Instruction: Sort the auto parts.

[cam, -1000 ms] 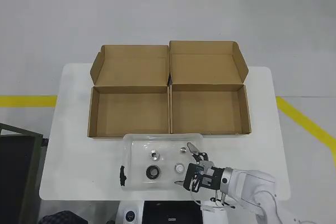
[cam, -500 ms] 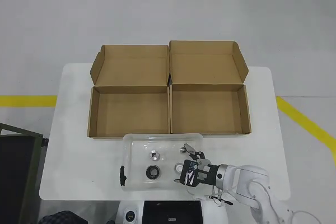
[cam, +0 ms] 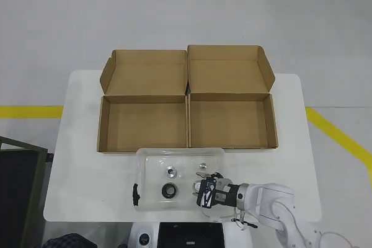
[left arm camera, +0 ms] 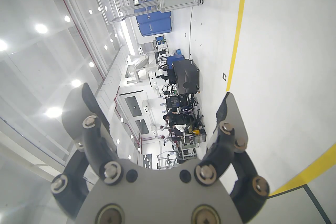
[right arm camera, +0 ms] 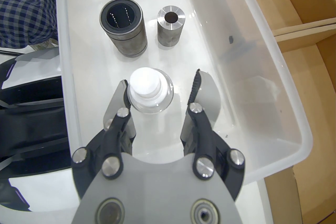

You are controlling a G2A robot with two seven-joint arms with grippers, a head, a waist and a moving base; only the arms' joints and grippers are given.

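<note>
A clear plastic tray (cam: 150, 162) at the table's front holds the parts. In the right wrist view a large dark bearing (right arm camera: 123, 28) and a smaller steel sleeve (right arm camera: 170, 25) stand upright side by side. Nearer to me is a white stepped part (right arm camera: 145, 86) on a clear round base. My right gripper (right arm camera: 160, 83) is open inside the tray (right arm camera: 262, 57), its fingers on either side of the white part, one fingertip touching it. From above, the right gripper (cam: 204, 189) is at the tray's front right, with a small silver part (cam: 203, 165) just behind it. My left gripper (left arm camera: 157, 93) is open and holds nothing.
Two open cardboard boxes lie behind the tray, one on the left (cam: 142, 127) and one on the right (cam: 232, 124), lids folded back. Black tape (cam: 135, 193) marks the tray's left end. Bare white table (cam: 80, 155) lies to both sides.
My right gripper has moved left and deeper into the tray, from beside the small silver part to around the white part. The parts have stayed in place.
</note>
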